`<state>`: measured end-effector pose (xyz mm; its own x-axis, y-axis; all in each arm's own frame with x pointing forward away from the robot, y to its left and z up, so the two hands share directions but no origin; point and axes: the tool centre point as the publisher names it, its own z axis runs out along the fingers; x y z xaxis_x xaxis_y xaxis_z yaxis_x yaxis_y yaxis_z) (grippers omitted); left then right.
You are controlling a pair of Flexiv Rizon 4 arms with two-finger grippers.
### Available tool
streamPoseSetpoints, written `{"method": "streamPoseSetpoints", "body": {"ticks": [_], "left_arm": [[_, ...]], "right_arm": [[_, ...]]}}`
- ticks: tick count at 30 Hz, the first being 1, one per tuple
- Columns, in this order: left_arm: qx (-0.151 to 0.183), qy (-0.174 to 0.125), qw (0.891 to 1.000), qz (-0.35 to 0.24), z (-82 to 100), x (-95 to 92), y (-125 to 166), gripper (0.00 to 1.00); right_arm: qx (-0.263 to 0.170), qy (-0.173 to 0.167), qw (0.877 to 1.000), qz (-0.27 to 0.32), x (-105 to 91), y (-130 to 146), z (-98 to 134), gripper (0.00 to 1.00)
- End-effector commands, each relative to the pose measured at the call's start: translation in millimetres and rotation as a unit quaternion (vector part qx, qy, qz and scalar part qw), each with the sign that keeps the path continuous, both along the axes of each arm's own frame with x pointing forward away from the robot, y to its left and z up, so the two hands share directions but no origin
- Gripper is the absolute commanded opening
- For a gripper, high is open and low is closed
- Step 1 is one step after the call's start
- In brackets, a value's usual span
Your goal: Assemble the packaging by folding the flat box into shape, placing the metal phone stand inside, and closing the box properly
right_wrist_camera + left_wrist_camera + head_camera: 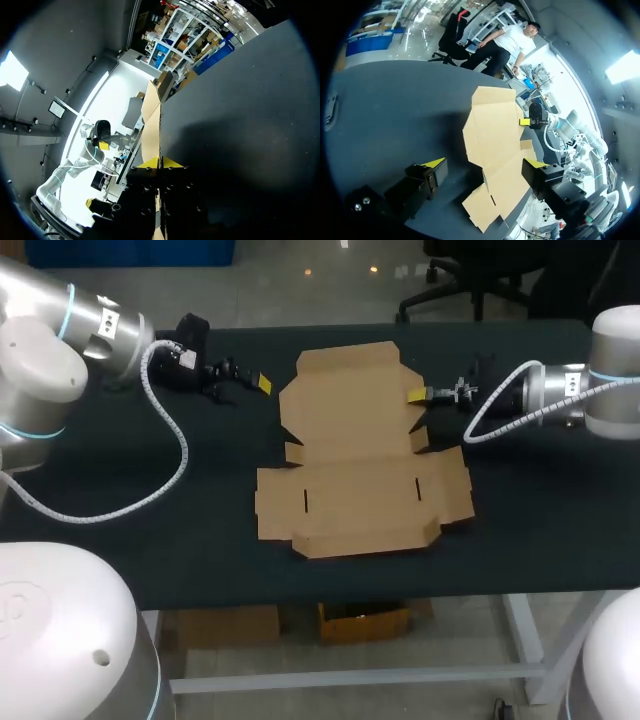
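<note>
Lying flat, brown cardboard box (360,460), flaps spread; right pincer (160,162) clenched on edge; left pincer (484,163) released.

Head overhead, wrists low, sharing box (360,455)

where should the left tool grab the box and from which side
Likely the box by its far panel's left edge, coming in from the left. It lies flat, so only a thin edge can be pinched; the open left tool sits just beside that edge, and the right tool pinches the opposite one.
</note>
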<state>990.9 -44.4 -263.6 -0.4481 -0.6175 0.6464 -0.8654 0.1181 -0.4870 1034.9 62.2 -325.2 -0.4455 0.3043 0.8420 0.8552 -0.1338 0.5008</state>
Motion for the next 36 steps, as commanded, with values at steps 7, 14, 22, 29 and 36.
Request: {"method": "streamPoseSetpoints", "body": {"ticks": [7, 14, 22, 29, 36], "left_arm": [[-0.042, -0.061, 0.997, 0.023, -9.7, 4.2, 5, 1.00], [-0.041, -0.096, 0.994, 0.014, -6.4, 18.2, -5, 1.00], [-0.052, -0.121, 0.991, -0.007, -4.5, 28.2, -15, 1.00], [-0.076, -0.142, 0.986, -0.042, -5.7, 33.8, -22, 1.00], [-0.104, -0.159, 0.979, -0.078, -7.7, 39.7, -30, 1.00]], "right_arm": [[0.025, -0.044, 0.999, -0.007, -12.6, -6, 14, 0.00], [0.037, -0.064, 0.997, 0.001, -11.2, -4, 20, 0.00], [0.042, -0.079, 0.996, 0.003, -11.2, -1, 26, 0.00], [0.045, -0.091, 0.995, 0.005, -10.7, 0, 30, 0.00], [0.051, -0.109, 0.993, 0.008, -9.8, 2, 34, 0.00]]}}
